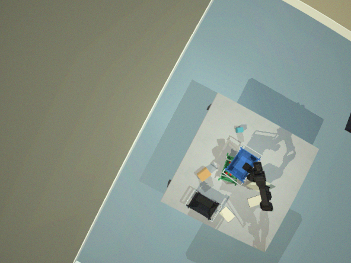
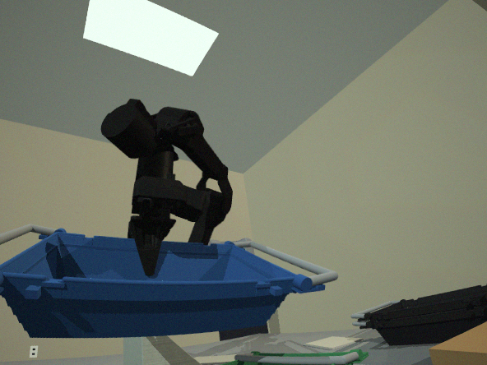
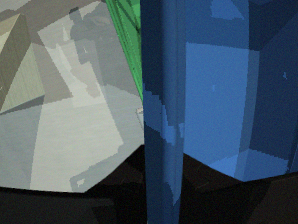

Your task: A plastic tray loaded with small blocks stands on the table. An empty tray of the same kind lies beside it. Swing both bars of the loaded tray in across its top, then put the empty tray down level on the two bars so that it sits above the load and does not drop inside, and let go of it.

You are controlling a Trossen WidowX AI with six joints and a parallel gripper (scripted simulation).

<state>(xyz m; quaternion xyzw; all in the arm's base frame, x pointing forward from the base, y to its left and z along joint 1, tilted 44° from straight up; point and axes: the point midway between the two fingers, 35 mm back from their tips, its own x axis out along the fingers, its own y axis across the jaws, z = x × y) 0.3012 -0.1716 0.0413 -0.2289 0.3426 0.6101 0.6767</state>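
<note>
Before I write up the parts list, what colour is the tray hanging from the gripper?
Blue, clearest in the exterior view.
</note>
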